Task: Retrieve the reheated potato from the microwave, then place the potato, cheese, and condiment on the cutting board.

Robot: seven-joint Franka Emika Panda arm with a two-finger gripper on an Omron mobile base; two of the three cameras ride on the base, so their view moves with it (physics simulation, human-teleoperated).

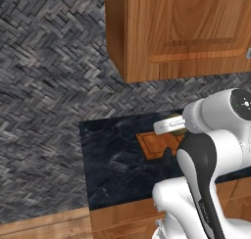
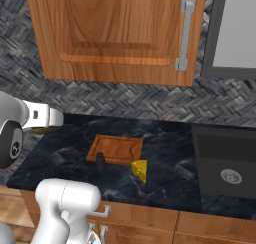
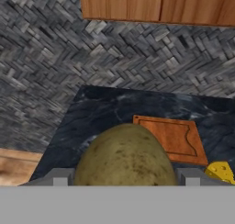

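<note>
The olive-tan potato (image 3: 125, 156) fills the gap between my fingers; my gripper (image 3: 125, 179) is shut on it, above the left part of the dark counter. In the right base view a sliver of the potato (image 2: 42, 131) shows under the white hand (image 2: 42, 116). The orange-brown cutting board (image 2: 115, 149) (image 3: 172, 138) (image 1: 158, 144) lies bare on the counter, ahead of the gripper. The dark condiment bottle (image 2: 100, 161) (image 1: 167, 155) stands upright at the board's near edge. The yellow cheese wedge (image 2: 140, 170) (image 3: 221, 171) sits on the counter just right of the board. A grey-framed window is at upper right.
A wooden wall cabinet (image 2: 120, 33) with a metal handle (image 2: 184, 35) hangs above the counter. A dark sink (image 2: 225, 163) is set into the counter's right side. The counter's left edge (image 1: 84, 164) is free, with open floor beside it.
</note>
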